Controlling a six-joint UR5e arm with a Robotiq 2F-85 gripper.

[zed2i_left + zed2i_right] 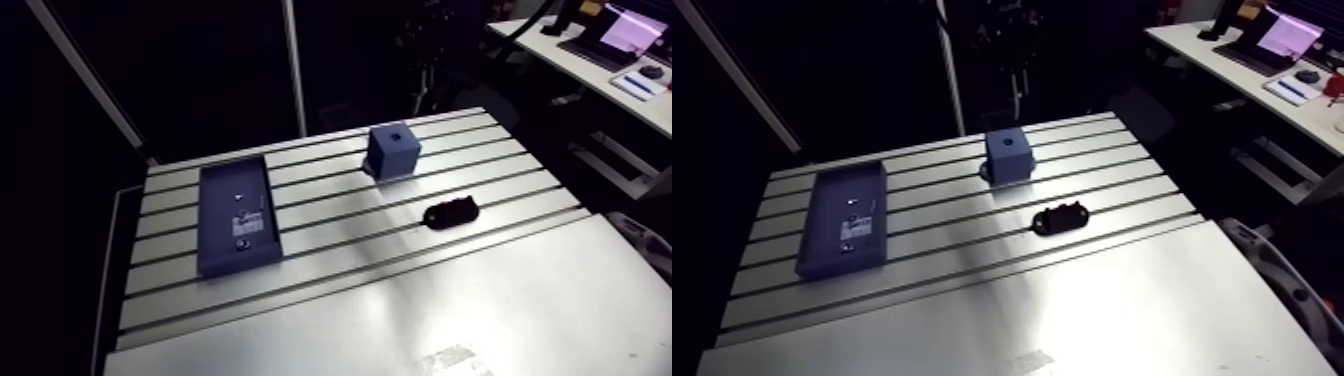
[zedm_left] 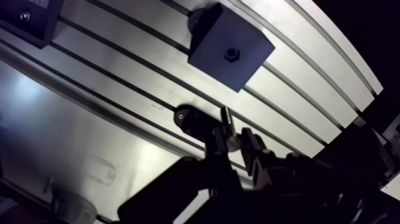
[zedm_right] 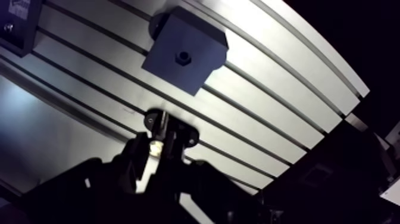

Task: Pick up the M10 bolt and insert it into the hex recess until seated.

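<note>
I saw the slotted aluminium table (image 1: 330, 250) carrying three things. A blue block (image 1: 393, 150) stood on the far slats, the hex recess (image 2: 231, 55) in its top face. Well to the left of that block lay a flat blue tray (image 1: 237, 215). Nearer than the block, slightly to its right, sat a small black holder (image 1: 450, 213). Nearer still, the slats gave way to a smooth plate (image 1: 450, 310).

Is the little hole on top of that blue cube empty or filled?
Empty: the hexagonal hole in the blue plastic cube shows dark and hollow, nothing sticking out.
</note>
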